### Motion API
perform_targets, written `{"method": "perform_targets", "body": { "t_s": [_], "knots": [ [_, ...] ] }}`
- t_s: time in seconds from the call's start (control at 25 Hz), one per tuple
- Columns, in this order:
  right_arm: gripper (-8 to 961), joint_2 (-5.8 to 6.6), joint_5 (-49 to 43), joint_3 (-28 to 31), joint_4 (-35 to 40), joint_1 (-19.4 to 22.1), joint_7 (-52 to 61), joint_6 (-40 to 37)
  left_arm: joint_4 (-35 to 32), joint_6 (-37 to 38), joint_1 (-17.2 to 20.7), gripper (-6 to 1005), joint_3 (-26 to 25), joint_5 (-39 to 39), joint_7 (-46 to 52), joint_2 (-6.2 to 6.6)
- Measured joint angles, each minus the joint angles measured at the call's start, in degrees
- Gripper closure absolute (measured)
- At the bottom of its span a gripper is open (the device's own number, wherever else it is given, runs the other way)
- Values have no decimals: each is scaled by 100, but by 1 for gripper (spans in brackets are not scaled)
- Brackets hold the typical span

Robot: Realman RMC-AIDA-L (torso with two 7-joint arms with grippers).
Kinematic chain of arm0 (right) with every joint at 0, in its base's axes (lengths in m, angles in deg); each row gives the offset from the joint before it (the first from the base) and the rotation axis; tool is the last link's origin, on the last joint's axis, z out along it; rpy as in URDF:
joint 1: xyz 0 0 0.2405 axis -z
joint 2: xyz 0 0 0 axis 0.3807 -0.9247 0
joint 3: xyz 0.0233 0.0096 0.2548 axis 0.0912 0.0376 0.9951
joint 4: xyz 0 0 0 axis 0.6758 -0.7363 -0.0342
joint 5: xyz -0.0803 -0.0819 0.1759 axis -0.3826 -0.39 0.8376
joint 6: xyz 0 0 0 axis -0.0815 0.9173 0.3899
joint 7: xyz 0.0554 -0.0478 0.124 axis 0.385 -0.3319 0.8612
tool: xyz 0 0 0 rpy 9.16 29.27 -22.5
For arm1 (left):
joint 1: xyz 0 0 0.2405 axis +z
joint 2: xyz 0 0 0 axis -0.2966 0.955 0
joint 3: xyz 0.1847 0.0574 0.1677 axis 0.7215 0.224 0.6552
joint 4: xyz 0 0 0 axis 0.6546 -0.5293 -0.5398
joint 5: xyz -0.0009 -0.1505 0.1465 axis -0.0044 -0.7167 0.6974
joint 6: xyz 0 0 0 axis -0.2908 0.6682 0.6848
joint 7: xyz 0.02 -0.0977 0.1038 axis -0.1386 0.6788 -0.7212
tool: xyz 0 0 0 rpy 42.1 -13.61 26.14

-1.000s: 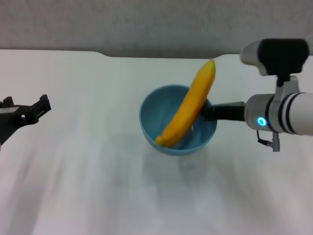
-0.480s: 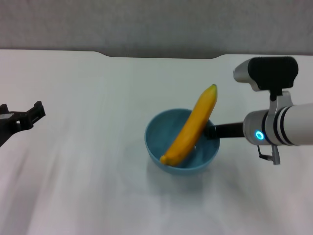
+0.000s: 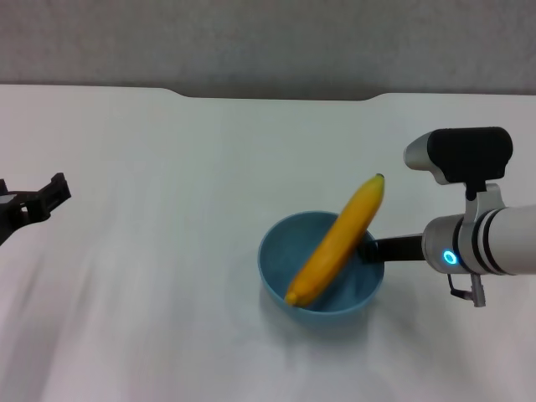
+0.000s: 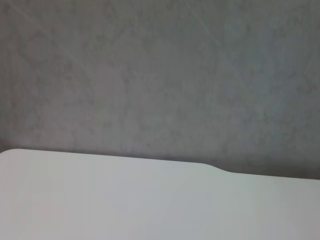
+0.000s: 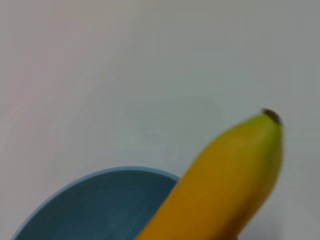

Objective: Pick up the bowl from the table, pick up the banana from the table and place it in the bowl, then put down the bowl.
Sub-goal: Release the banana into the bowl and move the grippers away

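Note:
The light-blue bowl [image 3: 289,251] is in the head view at centre right, low over the white table [image 3: 167,151]. The yellow banana [image 3: 339,243] lies slanted in it, one end at the bowl's near-left rim, the tip sticking out over the right rim. My right gripper [image 3: 373,249] is shut on the bowl's right rim. The right wrist view shows the bowl [image 5: 100,205] and the banana [image 5: 225,185] close up. My left gripper [image 3: 46,197] is open and empty at the far left, well away from the bowl.
The table's far edge with its shallow notch [image 3: 276,96] runs along the back, with a grey wall behind. The left wrist view shows only the table [image 4: 125,200] and the wall.
My right gripper has carried the bowl with the banana lower and nearer to me, slightly right. My left gripper has drawn back a little further to the left.

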Motion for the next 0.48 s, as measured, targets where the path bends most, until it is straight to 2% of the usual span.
{"method": "perform_targets", "body": {
  "t_s": [0.48],
  "knots": [
    [818, -8, 2, -28, -127, 2, 6, -126, -1, -37, 7, 127, 21, -5, 5, -3]
  ]
}}
